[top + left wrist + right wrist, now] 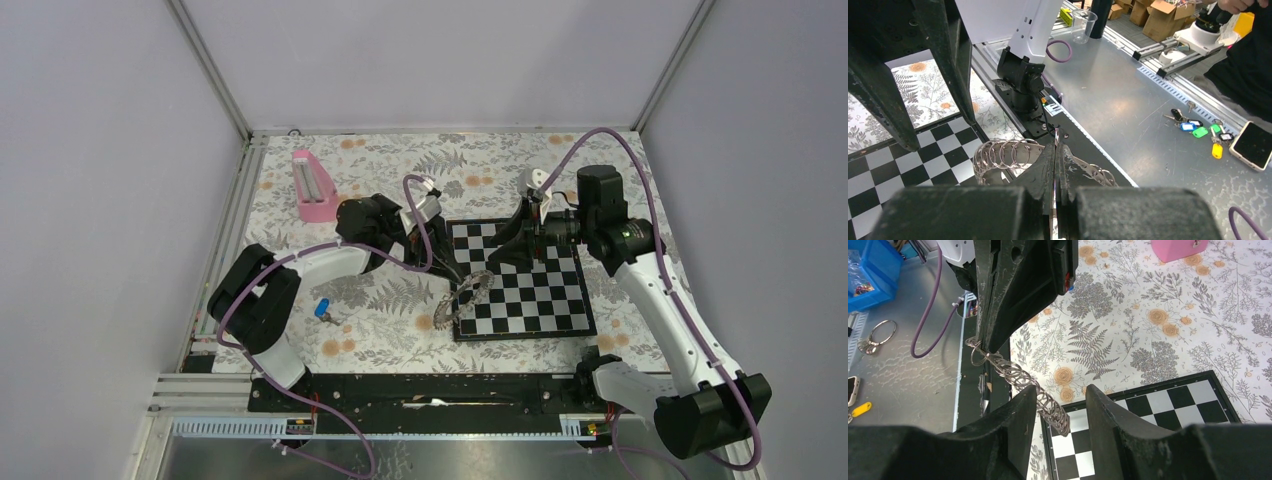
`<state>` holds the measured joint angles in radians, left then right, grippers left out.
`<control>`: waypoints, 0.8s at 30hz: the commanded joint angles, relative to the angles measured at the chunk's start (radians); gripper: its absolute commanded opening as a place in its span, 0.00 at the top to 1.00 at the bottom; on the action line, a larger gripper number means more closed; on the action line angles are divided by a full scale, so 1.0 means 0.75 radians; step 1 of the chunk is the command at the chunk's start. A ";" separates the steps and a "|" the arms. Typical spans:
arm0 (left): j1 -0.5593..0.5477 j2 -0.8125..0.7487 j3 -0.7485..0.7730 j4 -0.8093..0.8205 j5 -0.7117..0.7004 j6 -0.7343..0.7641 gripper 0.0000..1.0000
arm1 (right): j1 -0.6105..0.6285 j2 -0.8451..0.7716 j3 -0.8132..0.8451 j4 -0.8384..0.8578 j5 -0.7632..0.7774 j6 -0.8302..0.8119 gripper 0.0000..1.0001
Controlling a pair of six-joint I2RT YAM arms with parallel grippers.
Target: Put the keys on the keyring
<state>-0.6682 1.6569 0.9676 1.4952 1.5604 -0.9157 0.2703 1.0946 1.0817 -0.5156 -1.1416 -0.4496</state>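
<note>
— Two grippers at the chessboard (530,290), then. Which one has the keyring (463,299)?

— The left gripper (1055,167). Its wrist view shows both fingers pressed together on the band, with loops of wire fanning out on either side of the pinch.

— Where does the ring sit against the board?

— Across the board's left edge, close to the near-left corner. It is tilted: the gripped part is raised, and the far part dips towards the board's border. Whether it touches the board I cannot tell.

— What about the right gripper (1062,390)?

— It is spread apart, over the board's left half and pointing towards that same left edge. In its own camera the lower stretch of the ring shows in the gap between its two fingers. No contact can be made out.

— Is there a key (322,309)?

— One, with a blue head. It lies flat on the floral cloth (390,300), well off the board's left edge and apart from the ring.

— Anything else out there?

— A pink object (315,188) stands on the cloth beyond the board's far-left corner.
</note>
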 commanded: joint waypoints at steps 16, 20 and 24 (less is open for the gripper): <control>0.172 0.075 0.138 -0.115 -0.387 -0.022 1.00 | 0.014 0.050 0.177 -0.011 0.086 0.093 0.52; 0.199 0.047 0.174 -0.399 -0.411 0.179 1.00 | 0.014 0.066 0.189 0.041 0.135 0.149 0.52; 0.203 0.010 0.158 -0.546 -0.479 0.289 1.00 | 0.014 0.086 0.186 0.119 0.143 0.220 0.52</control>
<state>-0.5194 1.7191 1.0542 1.2049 1.2850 -0.8249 0.2749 1.1488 1.1790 -0.5053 -1.0523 -0.3500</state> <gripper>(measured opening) 0.010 0.483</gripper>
